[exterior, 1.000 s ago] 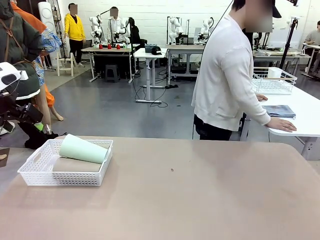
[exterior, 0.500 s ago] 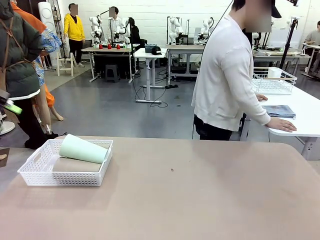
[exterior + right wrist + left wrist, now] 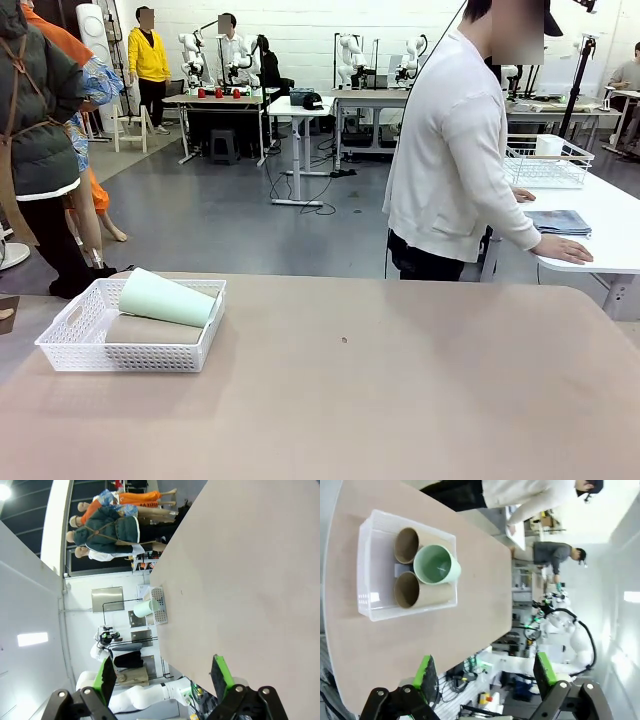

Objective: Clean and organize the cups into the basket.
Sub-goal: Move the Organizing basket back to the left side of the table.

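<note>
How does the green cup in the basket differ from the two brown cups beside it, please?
Colour: the green cup is pale mint, while the brown cups are matte tan.
Position: the green cup lies on top, resting across the two brown cups, which lie side by side on the floor of the basket.
All three are handleless, lie on their sides and open toward the same end of the basket.

The left pincer [image 3: 482,675] is black, with two black fingers and a bright green pad [image 3: 426,672] on each tip. Small silver screws sit in its black knuckles. The right pincer [image 3: 164,675] looks the same: black fingers, green pads [image 3: 220,674], silver screws. The person [image 3: 455,150] wears a white long-sleeved top and dark trousers.
</note>
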Controlling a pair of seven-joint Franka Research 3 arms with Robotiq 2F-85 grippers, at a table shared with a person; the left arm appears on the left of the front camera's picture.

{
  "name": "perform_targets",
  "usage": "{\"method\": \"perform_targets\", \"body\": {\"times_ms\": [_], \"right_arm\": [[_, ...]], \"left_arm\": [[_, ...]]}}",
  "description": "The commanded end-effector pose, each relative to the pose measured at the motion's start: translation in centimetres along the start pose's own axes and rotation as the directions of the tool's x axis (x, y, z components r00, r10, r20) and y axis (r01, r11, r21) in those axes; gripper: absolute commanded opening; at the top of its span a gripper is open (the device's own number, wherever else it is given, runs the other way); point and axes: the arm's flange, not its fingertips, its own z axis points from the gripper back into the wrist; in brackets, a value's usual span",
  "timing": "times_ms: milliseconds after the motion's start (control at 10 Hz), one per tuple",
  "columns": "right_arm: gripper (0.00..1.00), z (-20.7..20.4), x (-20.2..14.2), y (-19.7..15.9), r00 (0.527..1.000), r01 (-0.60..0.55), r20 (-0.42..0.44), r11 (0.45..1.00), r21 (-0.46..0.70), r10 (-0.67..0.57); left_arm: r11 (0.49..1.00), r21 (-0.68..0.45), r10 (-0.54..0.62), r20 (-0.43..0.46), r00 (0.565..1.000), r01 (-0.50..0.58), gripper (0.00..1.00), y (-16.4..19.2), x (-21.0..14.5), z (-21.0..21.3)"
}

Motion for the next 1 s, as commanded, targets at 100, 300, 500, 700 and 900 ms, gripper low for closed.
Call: {"method": "perform_targets", "body": {"times_ms": [100, 300, 500, 700, 900], "right_arm": [[1.00, -0.3, -0.2, 0.1, 1.000, -0.003, 0.010, 1.000, -0.011, 0.003], [1.00, -0.3, -0.2, 0.1, 1.000, -0.003, 0.010, 1.000, -0.011, 0.003], [1.00, -0.3, -0.2, 0.1, 1.000, -0.003, 0.010, 1.000, -0.011, 0.003], [1.00, -0.3, -0.2, 0.1, 1.000, -0.003, 0.010, 1.000, -0.011, 0.003], [1.00, -0.3, -0.2, 0.1, 1.000, -0.003, 0.010, 1.000, -0.011, 0.003]], "left_arm": [[0.994, -0.111, 0.013, -0.050, 0.999, -0.018, 1.00, 3.9, 3.1, 3.6], [0.992, -0.130, 0.003, -0.054, 0.999, -0.010, 1.00, 4.6, 2.9, 4.8], [0.989, -0.146, 0.001, -0.068, 0.998, -0.010, 1.00, 5.0, 2.9, 4.9], [0.981, -0.196, -0.008, -0.063, 0.998, -0.004, 1.00, 3.8, 2.5, 4.4], [0.991, -0.134, 0.017, -0.066, 0.998, -0.025, 1.00, 4.9, 2.4, 4.6]]}}
